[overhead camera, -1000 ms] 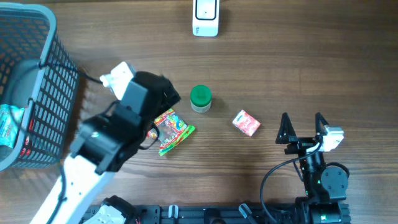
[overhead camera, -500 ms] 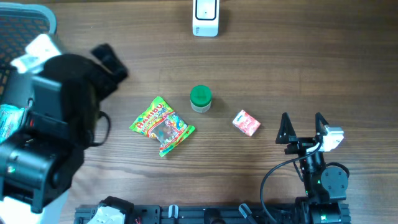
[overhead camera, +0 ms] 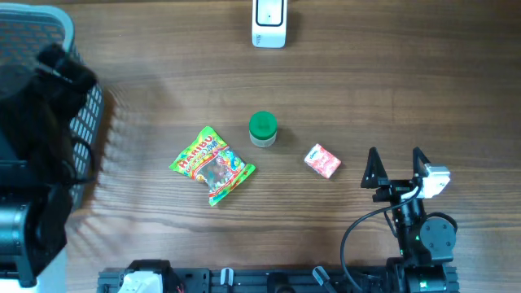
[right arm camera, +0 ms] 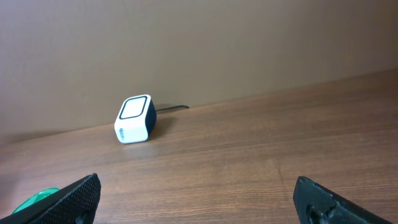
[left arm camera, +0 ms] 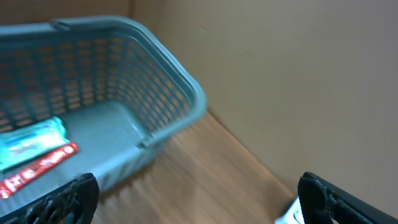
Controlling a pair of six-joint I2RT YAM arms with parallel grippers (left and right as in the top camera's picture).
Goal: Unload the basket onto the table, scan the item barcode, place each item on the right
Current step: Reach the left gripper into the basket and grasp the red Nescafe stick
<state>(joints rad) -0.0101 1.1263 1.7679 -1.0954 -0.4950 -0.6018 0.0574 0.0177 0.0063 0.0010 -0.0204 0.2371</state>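
Three items lie mid-table: a Haribo candy bag [overhead camera: 210,164], a green-lidded jar [overhead camera: 262,129] and a small pink box [overhead camera: 322,160]. The white barcode scanner [overhead camera: 269,23] stands at the far edge; the right wrist view shows the scanner [right arm camera: 134,119] against the back wall. My left gripper [left arm camera: 199,211] is open and empty, raised beside the grey basket [left arm camera: 155,68], and that view is blurred. My left arm [overhead camera: 32,163] covers the basket's near side. My right gripper [overhead camera: 396,167] rests open and empty, right of the pink box.
The grey mesh basket [overhead camera: 49,24] fills the far left corner. Inside it lie a teal packet [left arm camera: 31,143] and a red packet [left arm camera: 37,168]. A brown wall stands behind the table. The jar's green lid [right arm camera: 34,200] peeks in at the right wrist view's lower left.
My left arm has swung left from over the candy bag to above the basket, leaving the bag fully uncovered on the table. The right arm has stayed still.
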